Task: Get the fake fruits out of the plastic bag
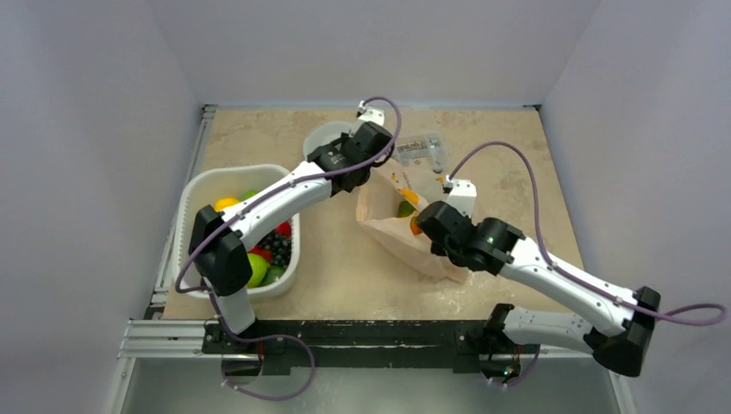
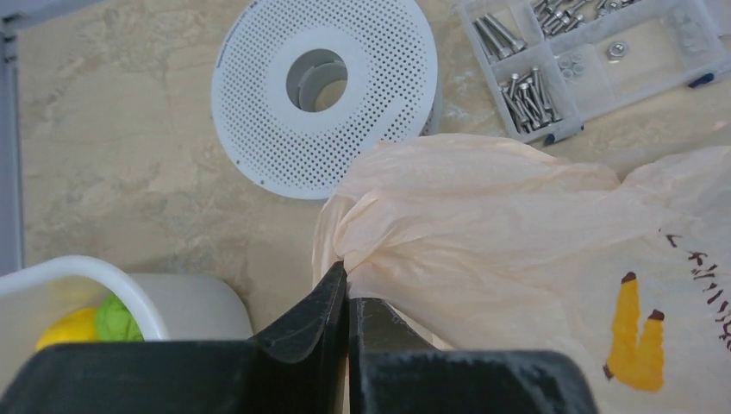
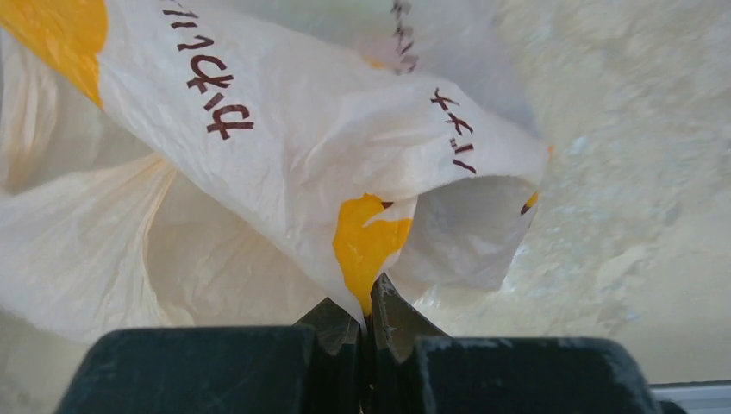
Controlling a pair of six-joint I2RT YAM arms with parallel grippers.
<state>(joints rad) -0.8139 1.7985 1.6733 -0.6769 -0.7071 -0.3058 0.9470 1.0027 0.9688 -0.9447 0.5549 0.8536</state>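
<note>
Left gripper [image 2: 346,280] had its fingers pressed together on a gathered fold at the far corner of the plastic bag [image 2: 483,224]. The right gripper [image 3: 369,304] pinched the bag's near rim at a yellow printed mark. Between the two arms, the bag lay on the table [image 1: 336,259] with its mouth drawn open towards the camera overhead.

Inside that mouth a green piece [image 1: 405,208] and an orange piece [image 1: 416,226] showed, side by side, and neither gripper touched them. Whether more lay deeper under the film could not be told.

To the left, well apart from the bag, several fake fruits [image 1: 256,269] in yellow, green, red and dark purple sat in a white tub [image 1: 226,172]. A perforated disc [image 2: 284,129] and a clear parts box [image 2: 603,60] lay beyond the bag.

By this showing the job looked under way but unfinished. Several pieces in the tub were left to put in, and both grippers were occupied with the bag itself.
</note>
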